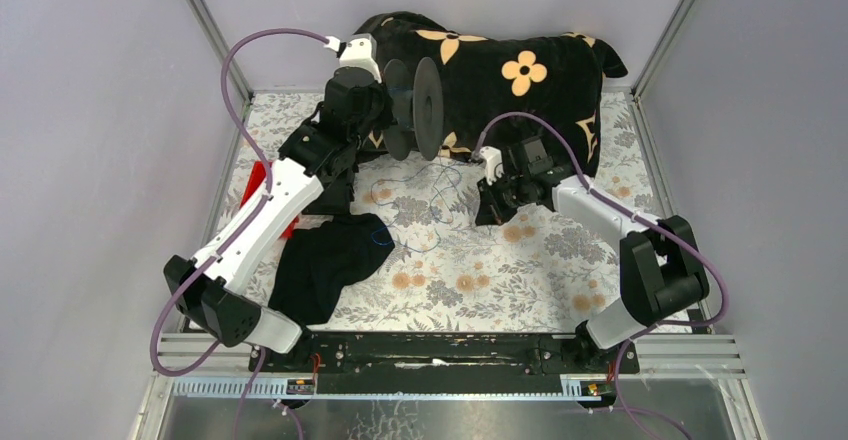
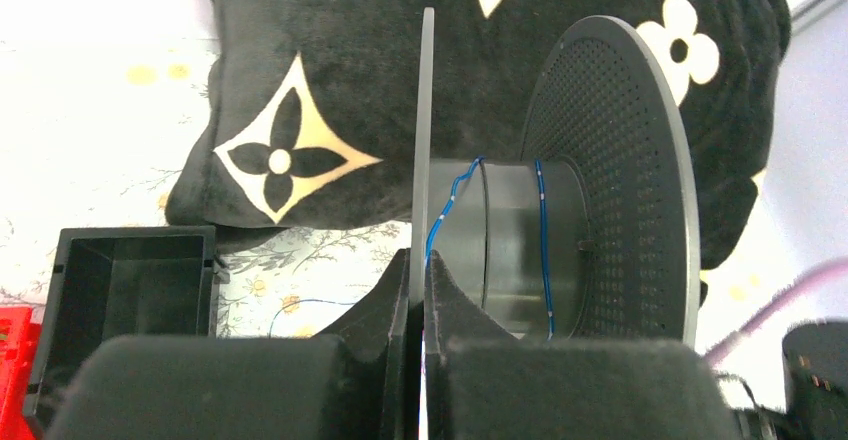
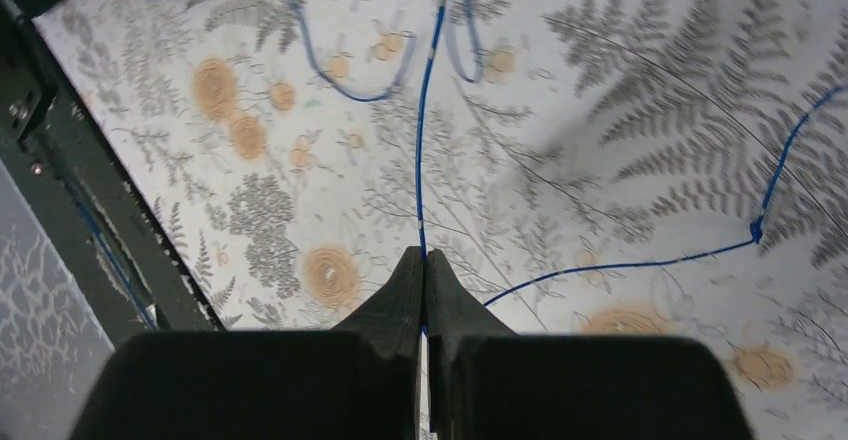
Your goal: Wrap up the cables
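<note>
Both are clamped: the left gripper (image 2: 422, 282) on a flange of the black spool (image 2: 612, 175), the right gripper (image 3: 424, 263) on the blue cables (image 3: 424, 120). These sprawl across the floral tablecloth (image 3: 650, 90) between the arms, some wound on the spool.

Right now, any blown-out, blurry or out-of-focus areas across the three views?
Left wrist: tablecloth blown out near white at left, spool sharp, left gripper body soft. Right wrist: blue cable crisp near the right gripper, smeared toward the top edge. Top external: even light, soft shadows, cable barely resolved.
</note>
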Action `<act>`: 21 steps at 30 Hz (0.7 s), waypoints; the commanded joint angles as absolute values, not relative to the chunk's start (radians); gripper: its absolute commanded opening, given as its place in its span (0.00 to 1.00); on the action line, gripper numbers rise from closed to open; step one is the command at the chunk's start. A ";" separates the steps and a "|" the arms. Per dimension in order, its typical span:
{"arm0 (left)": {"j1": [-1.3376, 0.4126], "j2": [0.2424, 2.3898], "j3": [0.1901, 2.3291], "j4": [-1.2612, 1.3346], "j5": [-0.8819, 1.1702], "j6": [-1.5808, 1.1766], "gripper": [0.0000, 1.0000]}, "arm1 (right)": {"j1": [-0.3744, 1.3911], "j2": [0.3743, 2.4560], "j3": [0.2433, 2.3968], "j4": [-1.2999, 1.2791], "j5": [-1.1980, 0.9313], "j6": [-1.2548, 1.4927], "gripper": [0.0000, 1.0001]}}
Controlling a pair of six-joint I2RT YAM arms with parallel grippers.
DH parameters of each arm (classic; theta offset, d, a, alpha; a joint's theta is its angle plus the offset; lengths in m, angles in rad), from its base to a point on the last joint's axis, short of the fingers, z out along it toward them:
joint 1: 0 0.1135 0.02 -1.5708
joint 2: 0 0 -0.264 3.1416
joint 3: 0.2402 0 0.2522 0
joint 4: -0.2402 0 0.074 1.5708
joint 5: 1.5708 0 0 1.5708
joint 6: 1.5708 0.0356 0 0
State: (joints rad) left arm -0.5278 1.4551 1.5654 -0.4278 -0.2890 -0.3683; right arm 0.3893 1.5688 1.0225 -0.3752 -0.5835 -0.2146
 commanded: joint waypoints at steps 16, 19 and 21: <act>-0.548 1.473 1.550 -0.323 -0.557 -0.445 0.00 | 0.627 1.482 1.283 -0.647 -0.882 -0.389 0.00; -0.574 1.473 1.529 -0.291 -0.598 -0.393 0.00 | 0.627 1.475 1.339 -0.666 -0.898 -0.373 0.00; -0.600 1.473 1.511 -0.267 -0.629 -0.352 0.00 | 0.627 1.469 1.375 -0.668 -0.885 -0.357 0.00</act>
